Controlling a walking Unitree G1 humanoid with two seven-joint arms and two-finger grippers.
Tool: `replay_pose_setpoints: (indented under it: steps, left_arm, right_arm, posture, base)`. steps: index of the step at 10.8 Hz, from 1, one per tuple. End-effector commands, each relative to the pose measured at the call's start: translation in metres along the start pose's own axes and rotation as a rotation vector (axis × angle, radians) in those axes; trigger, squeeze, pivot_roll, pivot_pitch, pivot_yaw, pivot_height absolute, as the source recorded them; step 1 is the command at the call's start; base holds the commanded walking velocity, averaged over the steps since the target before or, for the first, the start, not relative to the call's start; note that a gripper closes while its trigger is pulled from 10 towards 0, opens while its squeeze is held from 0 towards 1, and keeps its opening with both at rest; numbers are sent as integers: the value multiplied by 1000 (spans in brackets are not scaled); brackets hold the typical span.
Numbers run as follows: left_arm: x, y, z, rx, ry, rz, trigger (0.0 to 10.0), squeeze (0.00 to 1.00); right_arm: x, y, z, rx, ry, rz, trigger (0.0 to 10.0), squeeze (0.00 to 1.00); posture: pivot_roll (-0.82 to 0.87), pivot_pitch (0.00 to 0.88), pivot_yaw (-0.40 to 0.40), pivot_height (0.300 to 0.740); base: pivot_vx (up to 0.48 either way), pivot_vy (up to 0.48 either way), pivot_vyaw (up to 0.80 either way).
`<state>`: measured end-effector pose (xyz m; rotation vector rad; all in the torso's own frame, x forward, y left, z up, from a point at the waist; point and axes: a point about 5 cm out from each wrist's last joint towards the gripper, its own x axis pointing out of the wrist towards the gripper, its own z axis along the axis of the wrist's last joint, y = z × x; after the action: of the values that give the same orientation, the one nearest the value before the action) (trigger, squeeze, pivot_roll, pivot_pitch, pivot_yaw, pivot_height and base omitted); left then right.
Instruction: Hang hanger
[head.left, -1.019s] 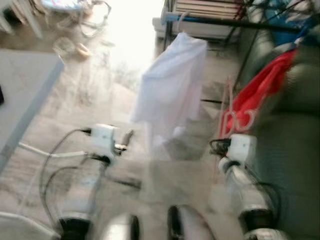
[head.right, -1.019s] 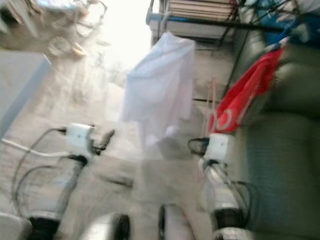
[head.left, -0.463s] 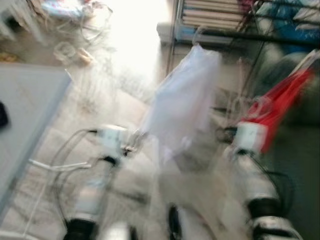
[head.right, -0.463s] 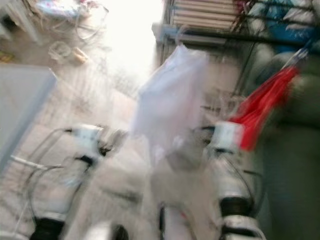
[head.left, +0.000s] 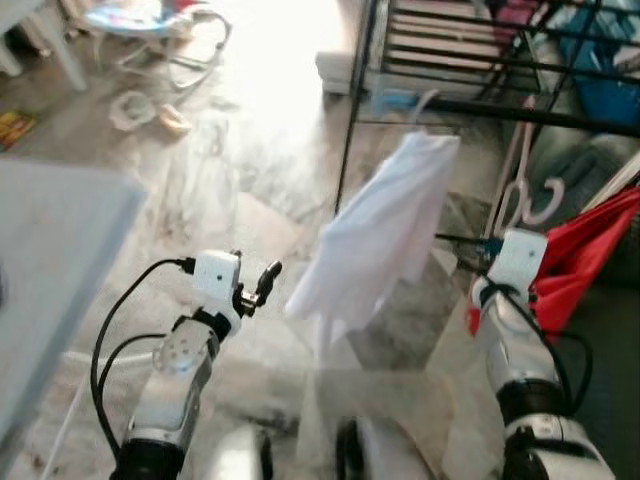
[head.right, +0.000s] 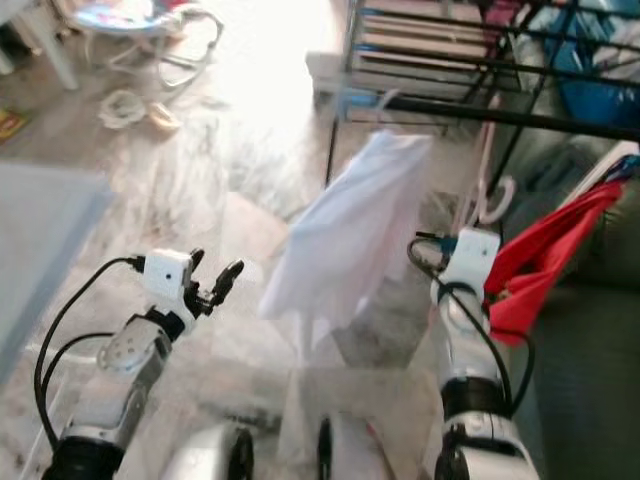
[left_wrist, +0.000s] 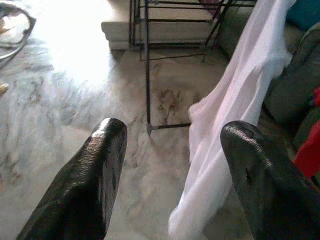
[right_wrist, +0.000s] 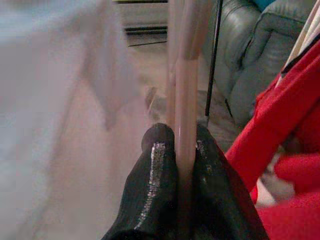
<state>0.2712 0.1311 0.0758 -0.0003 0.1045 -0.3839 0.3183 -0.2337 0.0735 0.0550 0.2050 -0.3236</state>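
Observation:
My right gripper (right_wrist: 177, 142) is shut on the stem of a pink plastic hanger (right_wrist: 184, 85). In the eye views that hanger (head.left: 520, 185) rises from the right wrist toward the black rack rail (head.left: 500, 108), its hook just below the rail. A red garment (head.left: 590, 250) droops beside the right arm. On the same rail hangs a white shirt (head.left: 385, 235) on its own hanger, between my two arms. To the left of the shirt my left gripper (head.left: 262, 278) stands open and holds nothing; its fingers (left_wrist: 100, 175) frame the marble floor and the shirt's hem (left_wrist: 235, 125).
The black rack's upright leg (head.left: 350, 150) stands behind the shirt. A grey-green sofa (head.right: 590, 340) lies at the right. At the left is a grey slab edge (head.left: 50, 260). A baby bouncer (head.left: 150, 15) and small items (head.left: 145, 110) sit on the far floor.
The whole view has shifted and sharpened as the camera moved. The right arm with the pink hanger now stands nearer the rail. The left gripper stays open.

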Motion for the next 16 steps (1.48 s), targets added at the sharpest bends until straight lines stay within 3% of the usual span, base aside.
replay_pose_setpoints:
  steps: [1, 4, 5, 9, 11, 12, 14, 16]
  left_arm:
    - [1, -6, 0, -2, 1, -19, 10000, 0]
    - [0, -5, -1, -4, 3, -13, 10000, 0]
    - [-1, -5, -1, -7, 0, -10, 10000, 0]
    - [0, -5, 1, -6, -14, 15, 10000, 0]
    - [1, -8, -1, -7, -4, 7, 10000, 0]
    - [2, -10, -1, -9, -1, 2, 10000, 0]
    - [2, -11, -2, -10, 3, 0, 10000, 0]
    - [1, -10, -3, -8, 9, 1, 10000, 0]
  right_arm:
    - [3, -11, 0, 1, 24, -28, 10000, 0]
    - [16, -8, 26, 13, -25, -24, 10000, 0]
    - [18, -4, 37, -32, -74, 11, 10000, 0]
    - [28, 1, 46, -59, 28, 4, 10000, 0]
    - [31, -3, 35, -40, 184, 10, 10000, 0]
    - [28, -5, 18, -36, 285, 48, 10000, 0]
    - [25, -5, 8, -74, 345, 81, 10000, 0]
    - [20, -3, -7, -52, 415, 97, 10000, 0]
  posture:
    - [24, 180, -24, 740]
    - [26, 182, -27, 740]
    - [27, 183, -27, 740]
    - [25, 183, -29, 740]
    - [21, 181, -34, 740]
    - [24, 181, -36, 740]
    - [24, 181, -39, 740]
    - [26, 180, -42, 740]
  base:
    - [480, 0, 0]
    - [480, 0, 0]
    - [480, 0, 0]
    - [120, 0, 0]
    - [0, 0, 0]
    - [0, 0, 0]
    - [0, 0, 0]
    - [0, 0, 0]
